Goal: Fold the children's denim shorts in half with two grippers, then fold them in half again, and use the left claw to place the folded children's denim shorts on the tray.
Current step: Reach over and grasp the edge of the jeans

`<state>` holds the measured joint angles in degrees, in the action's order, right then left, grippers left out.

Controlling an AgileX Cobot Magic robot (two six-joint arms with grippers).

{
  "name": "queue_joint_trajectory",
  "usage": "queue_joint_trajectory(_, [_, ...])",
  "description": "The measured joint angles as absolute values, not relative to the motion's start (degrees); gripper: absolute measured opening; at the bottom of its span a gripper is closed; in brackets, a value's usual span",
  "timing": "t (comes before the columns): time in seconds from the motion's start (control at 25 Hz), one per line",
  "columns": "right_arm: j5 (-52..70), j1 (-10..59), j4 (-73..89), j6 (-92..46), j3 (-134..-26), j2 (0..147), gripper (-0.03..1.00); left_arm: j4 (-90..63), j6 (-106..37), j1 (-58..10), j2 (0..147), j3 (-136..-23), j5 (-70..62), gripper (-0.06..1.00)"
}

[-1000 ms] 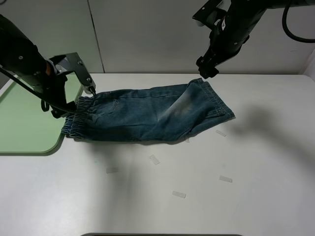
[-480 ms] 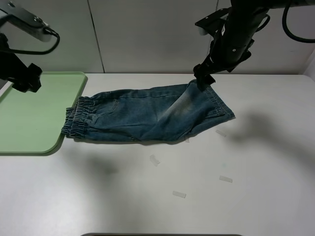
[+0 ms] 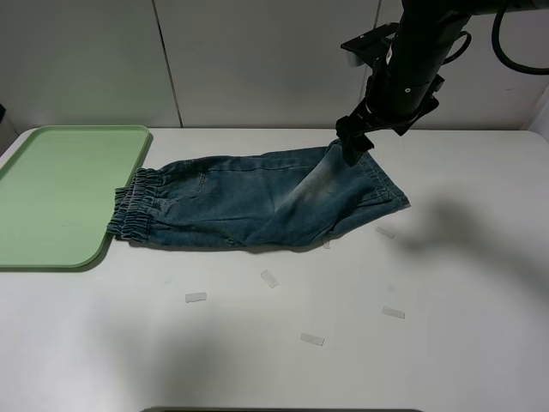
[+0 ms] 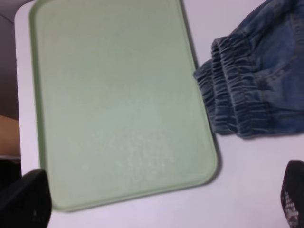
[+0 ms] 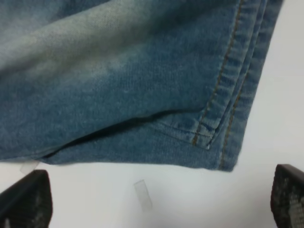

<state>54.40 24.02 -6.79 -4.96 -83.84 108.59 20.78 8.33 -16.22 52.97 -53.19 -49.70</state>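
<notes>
Left gripper pose: the black left gripper [image 4: 159, 202] hangs high and points down. It lies outside the exterior high view.
Left gripper state: jaws spread wide, dark fingertips [image 4: 23, 202] at opposite edges of its wrist view, nothing between them.
Right arm pose: the glossy black right arm [image 3: 416, 51] slants down from the far side, with the right gripper [image 3: 352, 148] aimed down at the cloth.
Right gripper state: jaws spread wide, gripping nothing. Whether a fingertip brushes the fabric I cannot tell.
Below the left gripper: a large flat pale-green rectangular plastic tray [image 4: 118, 95] with rounded corners and a low rim; its plain floor fills most of the wrist view.
Just beyond the tray's long rim: the gathered elastic waistband [image 4: 237, 95], touching that rim.
Below the right gripper: the stitched leg hem [image 5: 223, 95], with two layers showing.
Task thing: the small blue faded-wash children's denim shorts [image 3: 257, 202] lie flat on the white table [image 3: 446, 257]. The waistband end is toward the left gripper and the hem end is under the right gripper.
Farther from the right gripper: small white tape strips [image 3: 269, 278] lie scattered on the table past the shorts.
</notes>
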Motion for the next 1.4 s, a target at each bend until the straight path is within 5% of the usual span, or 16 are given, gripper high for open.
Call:
queue_joint_trajectory(0.88, [54.3, 24.0, -4.0, -4.7, -83.8, 108.6, 0.7, 11.1, 8.3, -16.2, 10.5, -34.4, -57.7, 0.93])
queue_joint_trajectory(1.4, [54.1, 24.0, -3.8, -4.7, -83.8, 108.6, 0.7, -2.3, -0.7, -16.2, 5.9, -27.9, -60.2, 0.91])
